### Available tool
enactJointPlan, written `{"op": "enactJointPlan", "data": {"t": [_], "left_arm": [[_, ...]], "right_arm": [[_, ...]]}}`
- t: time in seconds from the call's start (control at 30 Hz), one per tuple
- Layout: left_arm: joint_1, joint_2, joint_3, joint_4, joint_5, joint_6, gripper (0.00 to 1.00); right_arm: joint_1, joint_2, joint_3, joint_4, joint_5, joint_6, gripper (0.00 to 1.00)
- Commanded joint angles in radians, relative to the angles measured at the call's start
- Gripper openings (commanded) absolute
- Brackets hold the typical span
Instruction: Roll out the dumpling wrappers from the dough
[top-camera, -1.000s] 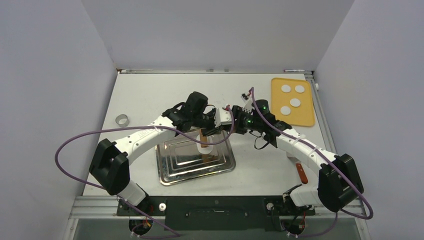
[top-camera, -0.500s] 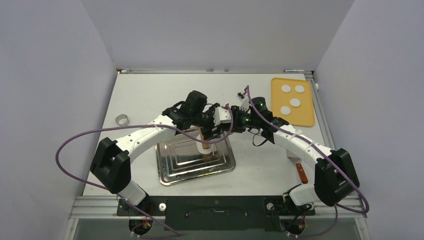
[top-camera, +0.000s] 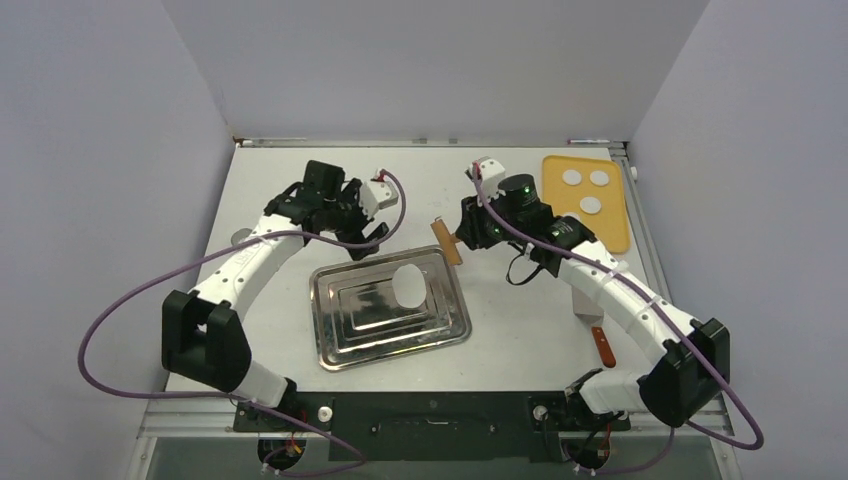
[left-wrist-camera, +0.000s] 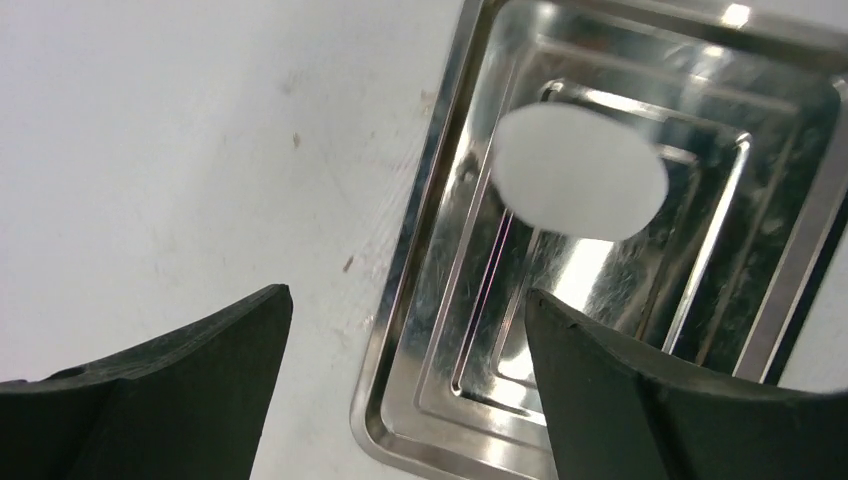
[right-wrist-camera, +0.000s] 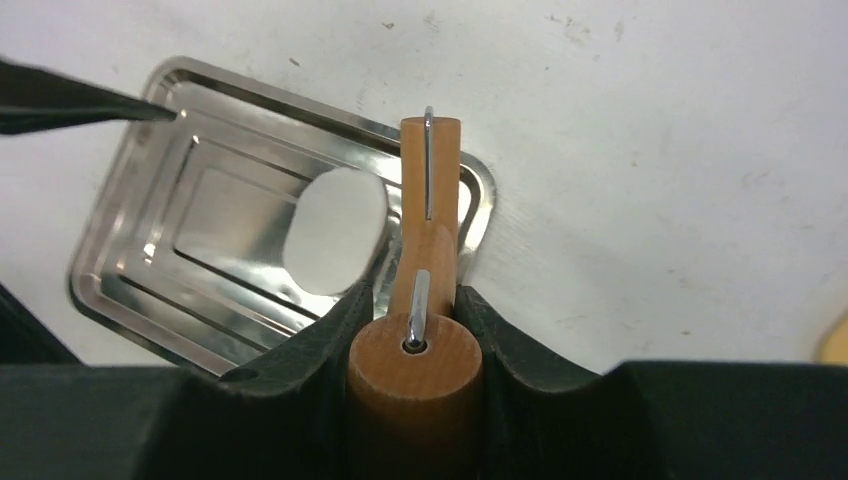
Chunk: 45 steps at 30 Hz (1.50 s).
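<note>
The dumpling wrappers (top-camera: 591, 205) lie on a yellow board (top-camera: 610, 235) well off to the far right of the metal tray (top-camera: 322, 320). We count four, one partly hidden by the right arm. Inside the tray, toward its far right corner, rests a single dough piece (top-camera: 407, 286).

Our worry is the rolling pin (right-wrist-camera: 430, 190). It is held by one end only, with its free end pointing toward the tray's far right corner. Brought down at that slant, we judge, it could knock the raised rim, or bear on one side of the dough and leave it lopsided. Soft dough might also cling to the wood and lift away with it. Nothing pins the tray, so a hard push could slide it across the table.

The wrappers are small, flat, round and white, all alike and lying apart from one another. The dough piece is white and smooth too, but larger and oval rather than round. We see no hole or tear in it.

The right gripper (right-wrist-camera: 415, 335) is pinching the pin's thick wooden end, raised just beyond the tray's far right corner. The left gripper (left-wrist-camera: 408, 295) hovers beyond the tray's far left side, its fingers spread wide with nothing between them.
</note>
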Motion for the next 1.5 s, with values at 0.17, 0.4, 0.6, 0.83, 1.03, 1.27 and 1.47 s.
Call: {"op": "enactJointPlan", "data": {"t": [0.17, 0.4, 0.6, 0.83, 1.03, 1.27, 1.47], "left_arm": [[0.015, 0.176, -0.11, 0.143, -0.317, 0.025, 0.83], [0.007, 0.266, -0.111, 0.125, -0.267, 0.122, 0.75], [-0.04, 0.334, -0.135, 0.138, -0.28, 0.206, 0.63], [-0.032, 0.382, -0.158, 0.137, -0.247, 0.405, 0.0], [-0.033, 0.338, -0.212, 0.116, -0.198, 0.622, 0.0], [-0.033, 0.287, -0.258, 0.017, -0.118, 0.91, 0.0], [-0.036, 0.292, -0.249, 0.015, -0.115, 0.956, 0.0]], "right_arm": [[0.205, -0.195, -0.142, 0.126, 0.257, -0.53, 0.08], [0.241, -0.241, -0.21, 0.173, 0.283, -0.608, 0.08], [0.244, -0.249, -0.242, 0.193, 0.243, -0.619, 0.08], [0.381, -0.261, -0.292, 0.196, 0.247, -0.782, 0.08], [0.561, -0.192, -0.288, 0.198, 0.314, -0.924, 0.08], [0.68, -0.04, -0.224, 0.178, 0.467, -1.07, 0.08], [0.678, -0.028, -0.211, 0.183, 0.481, -1.098, 0.08]]}}
